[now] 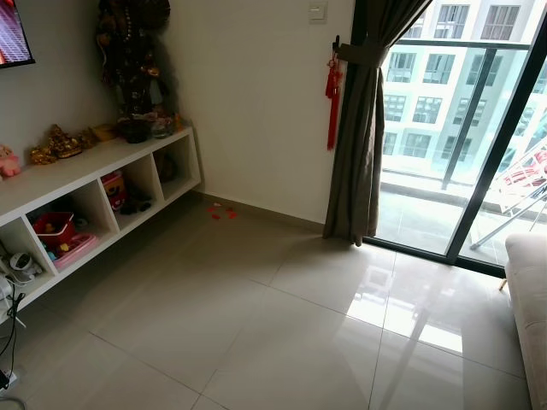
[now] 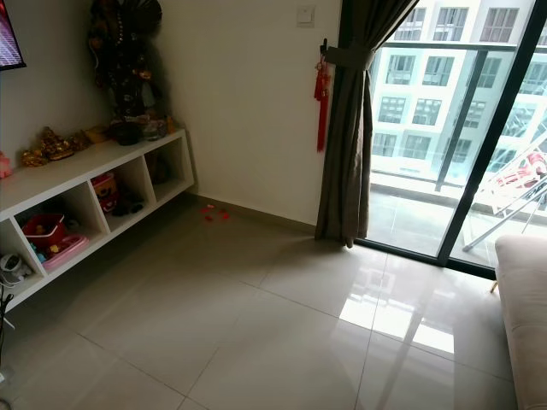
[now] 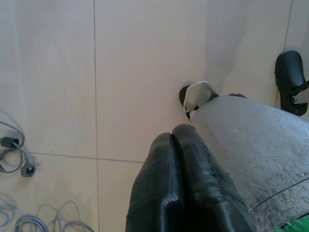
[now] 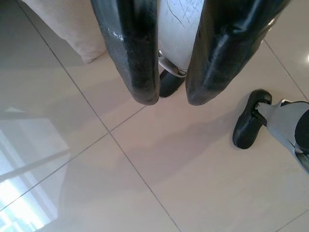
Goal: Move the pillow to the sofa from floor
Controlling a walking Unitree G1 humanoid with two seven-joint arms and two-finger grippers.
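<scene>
Jaws of the left gripper [image 3: 186, 145] are pressed together, empty; those of the right gripper [image 4: 173, 99] stand apart — both arms hang idle over the tiled floor [image 1: 256, 325] while standing still. Pillow: not located. Sofa [image 1: 530, 299] sits at right, beside the balcony door.

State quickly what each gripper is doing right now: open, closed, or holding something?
Left gripper: closed, holding nothing, hanging over the floor.
Right gripper: open, holding nothing, hanging over the floor.
</scene>
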